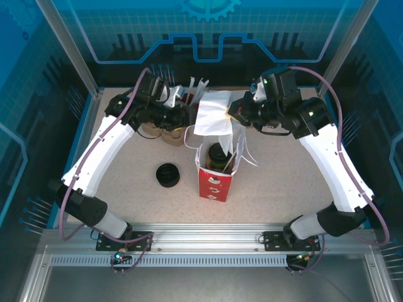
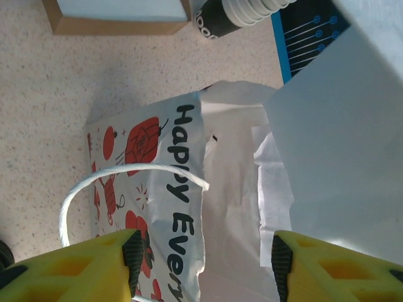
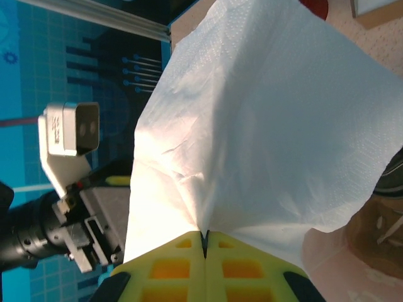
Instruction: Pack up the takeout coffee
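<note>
The takeout coffee (image 1: 219,153) was seen standing upright inside the paper bag (image 1: 213,182), long axis vertical, black lid up, low in the open mouth. A thin stick seemed to lean beside it, but that could not be made out for certain. The coming move was judged to turn on the napkin (image 1: 211,112) vs. the bag mouth. The napkin was held by the right gripper (image 3: 204,242), jaws pressed tight together on its edge. It was hung above the mouth, toward its far side as far as the top view showed, so the cup lay below and slightly nearward of that gripper. A drop-in would prob. need a short shift toward the near edge, then down. The left gripper (image 2: 204,251) was found at the bag's far-left rim, fingers (image 2: 132,251) partway apart. The printed bag wall and white cord handle (image 2: 126,179) lay ahead of and btwn them, w/ nothing clamped as far as could be told. The right arm was judged nearer the mouth, the left nearer the rim. Counted: 1 bag, 1 lidded cup, 1 napkin and 1 low stack of loose black lids (image 1: 168,175) (no. of lids not readable) well apart to the bag's left. Also 1 stack of lidless cups (image 2: 242,9) near 1 cardboard box (image 2: 116,22).
</note>
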Action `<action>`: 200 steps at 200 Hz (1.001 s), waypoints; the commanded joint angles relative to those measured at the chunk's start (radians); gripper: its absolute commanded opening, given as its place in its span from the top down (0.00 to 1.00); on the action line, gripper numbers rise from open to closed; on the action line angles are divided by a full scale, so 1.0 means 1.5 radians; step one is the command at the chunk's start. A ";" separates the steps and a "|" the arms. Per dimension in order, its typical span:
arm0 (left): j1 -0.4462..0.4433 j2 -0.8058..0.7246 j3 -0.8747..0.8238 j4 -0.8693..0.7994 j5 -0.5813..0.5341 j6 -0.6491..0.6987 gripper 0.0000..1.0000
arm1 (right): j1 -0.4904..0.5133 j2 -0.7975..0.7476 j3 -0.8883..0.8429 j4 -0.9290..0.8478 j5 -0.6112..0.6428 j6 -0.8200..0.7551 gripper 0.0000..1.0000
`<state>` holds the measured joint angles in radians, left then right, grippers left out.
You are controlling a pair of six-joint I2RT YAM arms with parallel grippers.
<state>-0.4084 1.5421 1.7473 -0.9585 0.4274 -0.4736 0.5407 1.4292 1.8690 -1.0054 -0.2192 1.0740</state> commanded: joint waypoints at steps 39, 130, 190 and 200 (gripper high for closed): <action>0.004 -0.018 -0.027 0.056 0.020 -0.048 0.44 | 0.064 -0.026 -0.060 0.071 0.031 -0.002 1.00; 0.005 0.019 0.035 0.028 0.011 -0.021 0.44 | 0.078 -0.061 -0.157 0.063 0.082 -0.028 1.00; 0.004 0.023 0.053 0.030 0.011 -0.017 0.44 | 0.089 -0.093 -0.209 0.046 0.147 -0.011 1.00; 0.005 0.025 0.058 0.030 0.012 -0.018 0.44 | 0.089 -0.098 -0.217 0.044 0.153 -0.009 1.00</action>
<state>-0.4084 1.5700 1.7950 -0.9077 0.4347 -0.4957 0.6552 1.3190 1.5723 -0.9188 -0.0498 1.0512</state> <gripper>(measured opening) 0.564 0.040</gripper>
